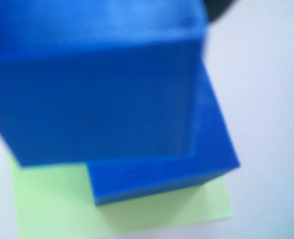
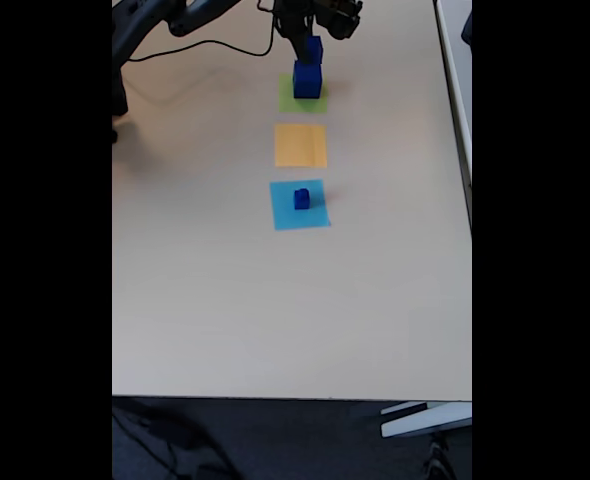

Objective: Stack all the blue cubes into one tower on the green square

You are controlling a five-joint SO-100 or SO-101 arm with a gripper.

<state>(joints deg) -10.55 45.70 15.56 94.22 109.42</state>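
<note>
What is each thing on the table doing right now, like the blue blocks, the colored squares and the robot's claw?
Large dark blue cube: resting on the green square.
Medium dark blue cube: held above the large cube, in the claw.
Small dark blue cube: sitting alone on the light-blue square, not stacked.
Flat light green paper square: flat, under the large cube.
Flat orange paper square: flat, nothing on it.
Flat light-blue paper square: flat, holding the small cube.
Claw: at the medium cube; closed on it.
</note>
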